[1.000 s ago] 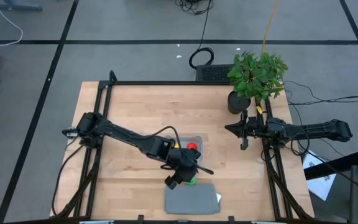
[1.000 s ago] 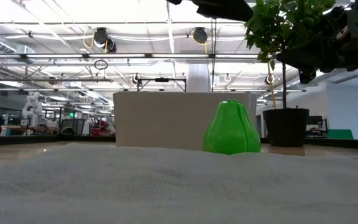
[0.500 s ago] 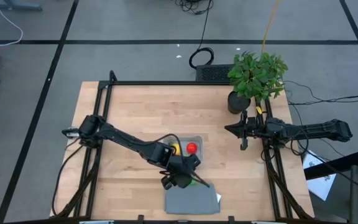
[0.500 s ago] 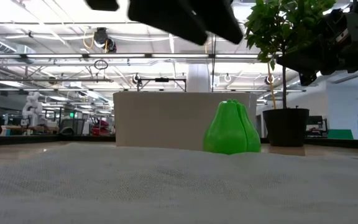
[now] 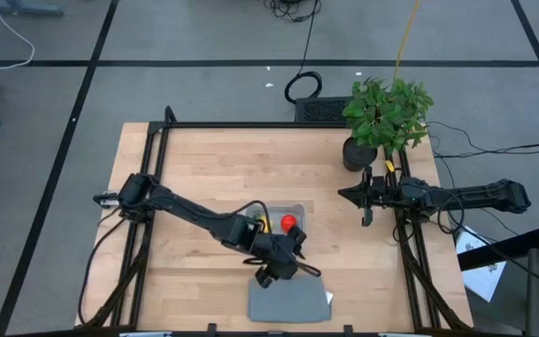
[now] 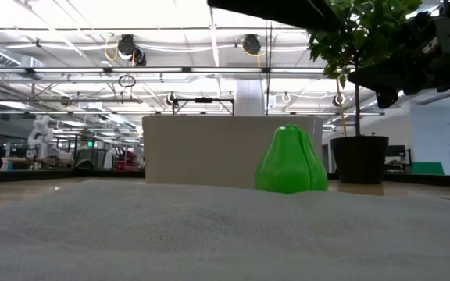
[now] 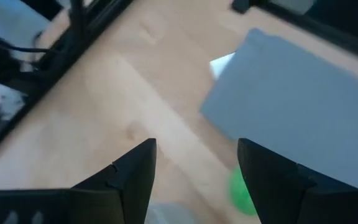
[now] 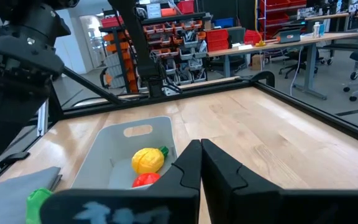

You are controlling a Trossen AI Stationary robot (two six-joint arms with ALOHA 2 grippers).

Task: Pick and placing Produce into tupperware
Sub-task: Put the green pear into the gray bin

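The green fruit (image 6: 291, 160), pear-shaped, stands on its base on the wooden table between the grey cloth and the tupperware (image 5: 281, 221). In the high view my left arm hides it. The grey box holds the yellow fruit (image 8: 146, 159) and the red round one (image 8: 145, 180). My left gripper (image 5: 292, 269) hangs open above the green fruit (image 7: 242, 190), which shows just by one finger (image 7: 263, 177) in the left wrist view, with no contact. My right gripper (image 5: 365, 197) waits shut at the table's right side, near the plant pot.
The flat grey cloth (image 5: 289, 301) lies at the near edge, just in front of the green fruit. A potted plant (image 5: 386, 113) stands at the far right corner. Black frame rails run along the table's edges. Bare wood lies left of the box.
My left gripper shifted a little, high over the green fruit, ending slightly farther toward the table's right. The green fruit has stayed upright in its place.
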